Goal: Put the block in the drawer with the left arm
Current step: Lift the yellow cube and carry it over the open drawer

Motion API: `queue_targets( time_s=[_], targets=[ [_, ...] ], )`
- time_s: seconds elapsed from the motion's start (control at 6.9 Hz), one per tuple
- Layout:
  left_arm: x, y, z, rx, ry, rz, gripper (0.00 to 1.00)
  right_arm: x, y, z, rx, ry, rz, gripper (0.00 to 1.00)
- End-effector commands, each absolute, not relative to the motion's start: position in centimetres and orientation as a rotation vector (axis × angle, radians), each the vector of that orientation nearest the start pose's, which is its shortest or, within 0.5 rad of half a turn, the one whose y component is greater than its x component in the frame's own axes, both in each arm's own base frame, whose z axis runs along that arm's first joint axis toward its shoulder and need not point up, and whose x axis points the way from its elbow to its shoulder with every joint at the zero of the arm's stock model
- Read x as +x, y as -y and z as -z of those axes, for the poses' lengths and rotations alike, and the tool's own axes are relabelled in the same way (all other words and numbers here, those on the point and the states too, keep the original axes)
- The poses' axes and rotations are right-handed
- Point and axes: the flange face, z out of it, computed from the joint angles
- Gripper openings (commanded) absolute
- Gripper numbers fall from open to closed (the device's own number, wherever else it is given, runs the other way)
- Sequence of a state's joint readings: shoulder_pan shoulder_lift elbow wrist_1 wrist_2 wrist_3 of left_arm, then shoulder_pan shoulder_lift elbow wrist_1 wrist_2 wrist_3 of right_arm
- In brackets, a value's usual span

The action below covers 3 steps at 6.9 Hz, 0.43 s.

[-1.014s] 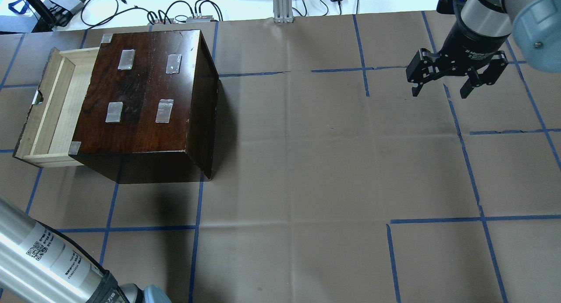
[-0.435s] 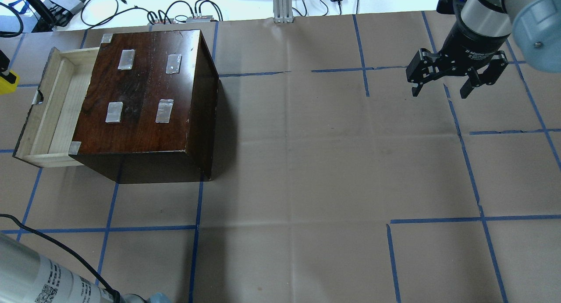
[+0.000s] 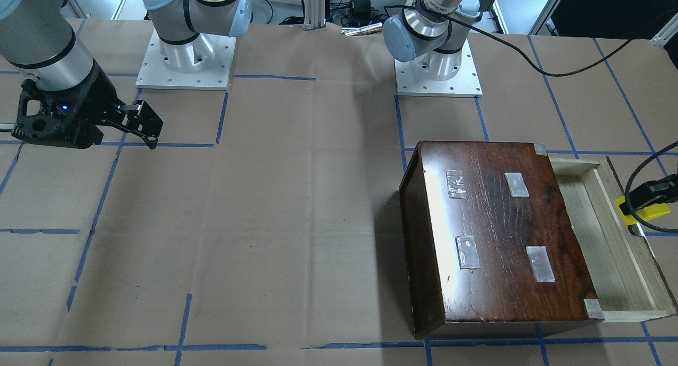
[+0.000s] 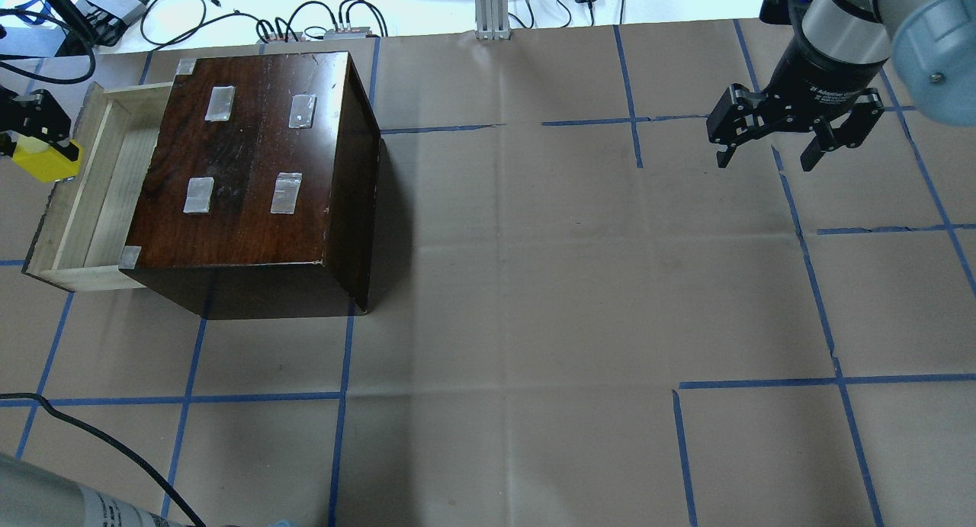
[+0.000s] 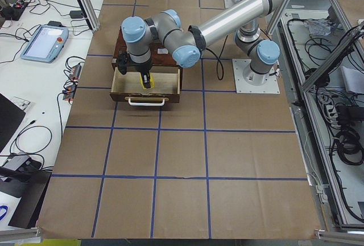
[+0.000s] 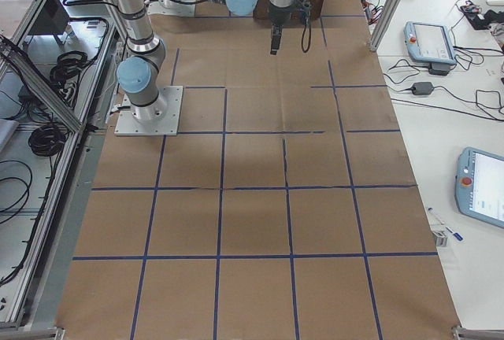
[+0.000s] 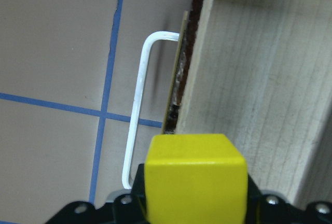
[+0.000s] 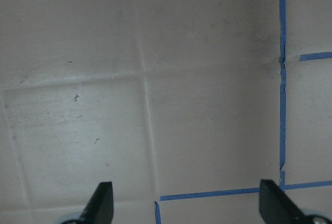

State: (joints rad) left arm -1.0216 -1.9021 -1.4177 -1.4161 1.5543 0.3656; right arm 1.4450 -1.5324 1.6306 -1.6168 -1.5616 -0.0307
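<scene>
The left claw (image 4: 36, 130) is closed on the block (image 7: 194, 177), gripping the yellow cube by two opposite sides and holding it in the air over the dark front wall of the drawer (image 4: 107, 184), just beside the white handle (image 7: 137, 110). The drawer stands pulled out of the box (image 4: 252, 153) toward the left edge of the surface (image 4: 534, 283) (near its far left corner). The right claw (image 4: 765, 161) hangs wide open with nothing between its fingers, above the far right corner, well apart from the box.
</scene>
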Motion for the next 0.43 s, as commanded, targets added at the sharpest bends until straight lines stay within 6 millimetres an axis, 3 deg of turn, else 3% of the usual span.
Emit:
queue_targets(
  time_s=[0.0,0.29],
  targets=[
    [17.8,61.1,-36.9,-0.225,-3.149,0.011,0.11,7.0,51.3,-44.3,0.149,-3.123,-0.085,1.0],
    [17.8,60.9,-34.7,-0.217,-3.166,-0.048,0.11,7.0,51.3,-44.3,0.149,-3.123,-0.085,1.0]
  ],
)
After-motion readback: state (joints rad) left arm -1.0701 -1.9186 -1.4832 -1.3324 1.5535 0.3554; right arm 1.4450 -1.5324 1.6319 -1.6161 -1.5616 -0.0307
